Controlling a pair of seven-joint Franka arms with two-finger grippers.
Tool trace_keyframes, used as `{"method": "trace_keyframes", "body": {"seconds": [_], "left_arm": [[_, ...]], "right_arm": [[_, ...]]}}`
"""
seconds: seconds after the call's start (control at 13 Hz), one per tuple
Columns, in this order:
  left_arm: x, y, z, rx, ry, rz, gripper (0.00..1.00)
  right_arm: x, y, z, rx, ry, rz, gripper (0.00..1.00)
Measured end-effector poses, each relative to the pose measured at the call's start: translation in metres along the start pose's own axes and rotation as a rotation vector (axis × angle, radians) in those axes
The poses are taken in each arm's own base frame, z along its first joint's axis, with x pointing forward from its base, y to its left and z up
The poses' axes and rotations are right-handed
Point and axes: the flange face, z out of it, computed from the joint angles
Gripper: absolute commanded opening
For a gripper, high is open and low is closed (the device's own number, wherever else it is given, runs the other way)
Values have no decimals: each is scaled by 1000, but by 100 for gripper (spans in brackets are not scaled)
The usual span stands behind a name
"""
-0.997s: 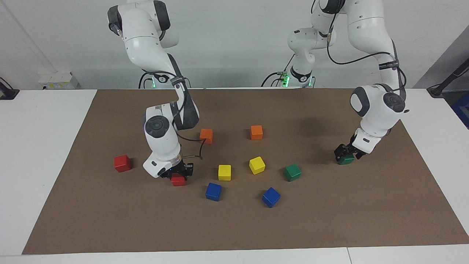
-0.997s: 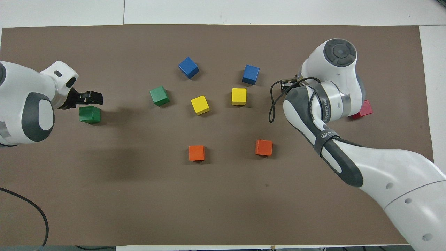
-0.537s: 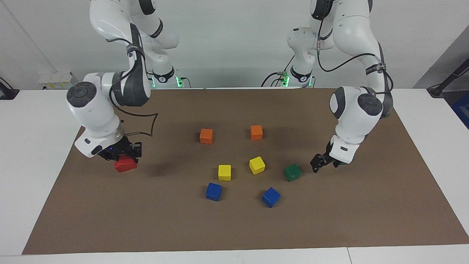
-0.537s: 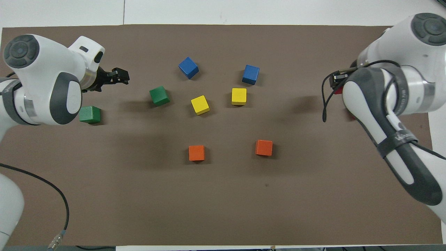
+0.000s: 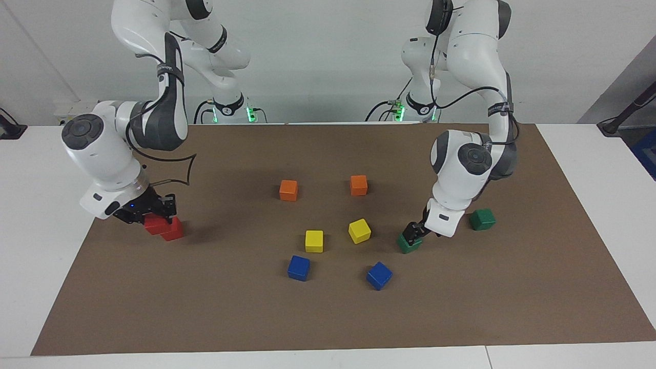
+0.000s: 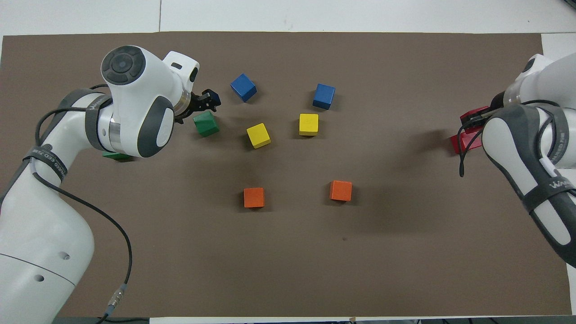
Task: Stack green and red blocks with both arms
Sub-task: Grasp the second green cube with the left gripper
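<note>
A brown mat covers the white desk [image 5: 31,215]. At the facing view's left, a red block [image 5: 154,223] is pinched by the right gripper [image 5: 148,218] above the second red block [image 5: 173,231], ready for lowering. At lower right, the left gripper [image 5: 414,233], spread, is poised at a green block [image 5: 408,244]; closing comes next. The other green block [image 5: 482,219] sits nearby.

Held block [image 5: 154,224] above second block [image 5: 172,231]; right hand [image 5: 148,215] end of mat [image 5: 328,318].

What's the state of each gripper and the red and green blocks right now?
left gripper: open, down at the green block beside the yellow ones
that green block: on the mat, not lifted
other green block: on the mat, free
right gripper: shut on a red block
held red block: over the second red block
second red block: on the mat
</note>
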Motion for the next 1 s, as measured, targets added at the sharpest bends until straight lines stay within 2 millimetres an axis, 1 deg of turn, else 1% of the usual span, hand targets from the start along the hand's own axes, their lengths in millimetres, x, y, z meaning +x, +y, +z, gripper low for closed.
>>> {"method": "trace_keyframes", "body": {"seconds": [0.08,0.23,0.46,0.69,1.0], "left_arm": [[-1,-1,4,3,-4,-13,100],[-6,2,12,2,-3,-54,100],[-15,11,18,3,3,-67,100],[-14,8,22,23,24,-48,100],[-19,5,34,42,38,-26,100]], "right_arm": [[-7,-1,6,0,-1,-6,0],[-19,5,14,1,-4,-26,0],[-32,19,16,-3,4,-46,0],[-35,21,17,-2,1,-51,0],[-37,20,20,1,-6,-51,0]]}}
